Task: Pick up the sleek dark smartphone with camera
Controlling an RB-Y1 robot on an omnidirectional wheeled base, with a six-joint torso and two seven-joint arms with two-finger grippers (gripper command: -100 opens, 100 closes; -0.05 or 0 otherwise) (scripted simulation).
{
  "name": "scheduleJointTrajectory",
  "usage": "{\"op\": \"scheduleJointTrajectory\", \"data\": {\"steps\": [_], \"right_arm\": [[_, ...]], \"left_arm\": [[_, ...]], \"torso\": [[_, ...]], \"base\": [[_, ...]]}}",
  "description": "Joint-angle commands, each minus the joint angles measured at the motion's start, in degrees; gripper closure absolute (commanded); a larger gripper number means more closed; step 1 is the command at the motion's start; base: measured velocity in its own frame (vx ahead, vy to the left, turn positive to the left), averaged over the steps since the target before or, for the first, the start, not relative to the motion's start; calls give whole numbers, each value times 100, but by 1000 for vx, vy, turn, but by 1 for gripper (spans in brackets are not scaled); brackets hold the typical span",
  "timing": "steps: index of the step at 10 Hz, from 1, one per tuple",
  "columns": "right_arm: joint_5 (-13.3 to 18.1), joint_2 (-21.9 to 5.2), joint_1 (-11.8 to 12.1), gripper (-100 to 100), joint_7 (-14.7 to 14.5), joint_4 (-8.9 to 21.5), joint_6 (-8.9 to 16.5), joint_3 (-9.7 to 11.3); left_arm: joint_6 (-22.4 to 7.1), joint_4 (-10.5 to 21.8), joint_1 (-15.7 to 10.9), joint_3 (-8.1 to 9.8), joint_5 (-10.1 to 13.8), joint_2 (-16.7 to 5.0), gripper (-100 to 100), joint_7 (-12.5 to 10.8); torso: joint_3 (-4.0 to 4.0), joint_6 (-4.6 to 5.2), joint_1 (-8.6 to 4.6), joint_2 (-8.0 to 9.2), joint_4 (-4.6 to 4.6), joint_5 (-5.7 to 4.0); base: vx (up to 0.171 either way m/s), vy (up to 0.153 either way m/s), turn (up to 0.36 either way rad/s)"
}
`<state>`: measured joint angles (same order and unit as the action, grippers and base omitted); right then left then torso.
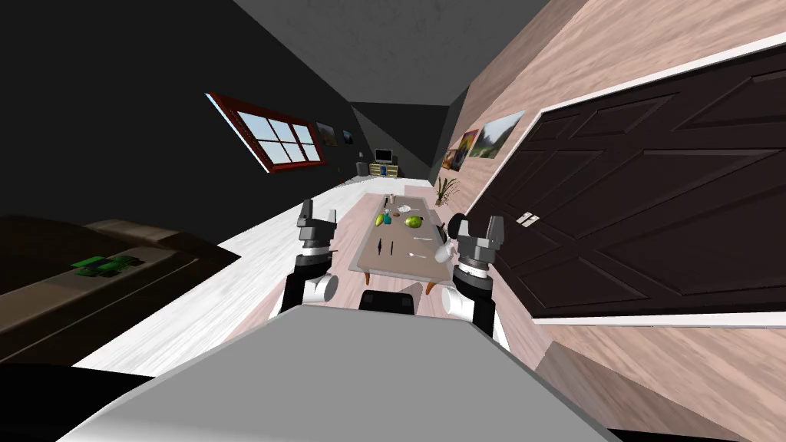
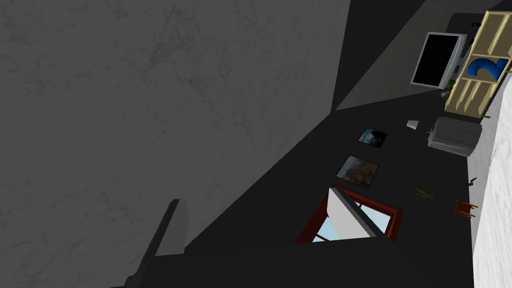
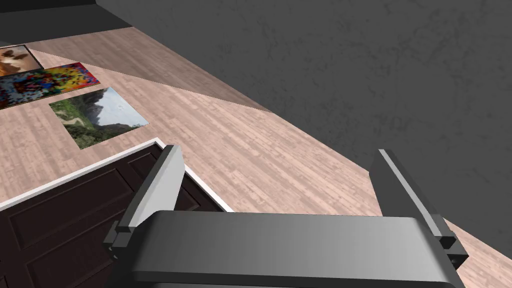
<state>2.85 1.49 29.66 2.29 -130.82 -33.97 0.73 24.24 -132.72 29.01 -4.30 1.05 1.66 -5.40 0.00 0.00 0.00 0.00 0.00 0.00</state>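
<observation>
Raised left hand and right hand both gape empty, table ahead.

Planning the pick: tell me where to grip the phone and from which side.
The phone seems to be a slim dark shape flat on the table, too small to be sure. Probably come from above and pinch its long edges: it lies flat and thin.

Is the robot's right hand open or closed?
Open. The right gripper has its two fingers standing wide apart, with nothing held between them.
</observation>
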Motion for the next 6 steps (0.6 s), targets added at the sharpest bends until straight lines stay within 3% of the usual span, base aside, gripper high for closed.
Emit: {"op": "scheduleJointTrajectory", "data": {"steps": [1,5,6], "right_arm": [[0,0,0,0,0,0,0,0],[0,0,0,0,0,0,0,0],[0,0,-1,0,0,0,0,0]], "left_arm": [[-10,58,12,4,-8,-223,-100,100],[-70,378,93,9,-58,-857,-100,661],[-70,378,93,9,-58,-857,-100,709]], "torso": [[0,0,0,0,0,0],[8,-1,14,15,3,3],[11,2,12,20,4,3]], "base": [[-9,4,-90],[-37,23,-220],[-40,19,-95]]}}
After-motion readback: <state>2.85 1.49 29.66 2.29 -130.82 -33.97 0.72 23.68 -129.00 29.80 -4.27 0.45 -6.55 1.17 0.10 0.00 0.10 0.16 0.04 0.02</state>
